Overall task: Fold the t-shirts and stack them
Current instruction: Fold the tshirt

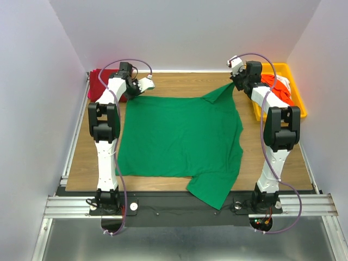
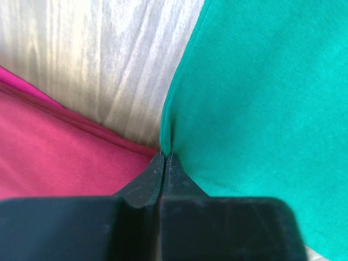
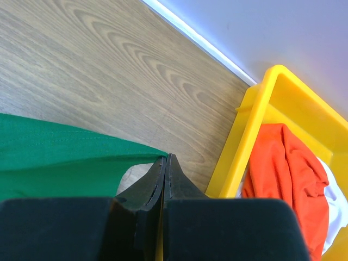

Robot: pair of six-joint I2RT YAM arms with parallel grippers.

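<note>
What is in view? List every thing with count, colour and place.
green shirt: one, bright green, spread across the table's middle, one sleeve over the near edge
red shirt: one, dark red, far left corner
orange shirt: one, orange-red, in the tray
white cloth: one, white, in the tray beside the orange shirt
tray: one, yellow, far right
table: one, light wood
left arm: one, white and black, left side
right arm: one, white and black, right side
left gripper: one, black, shut on the green shirt's far left edge
right gripper: one, black, shut on its far right corner
</note>
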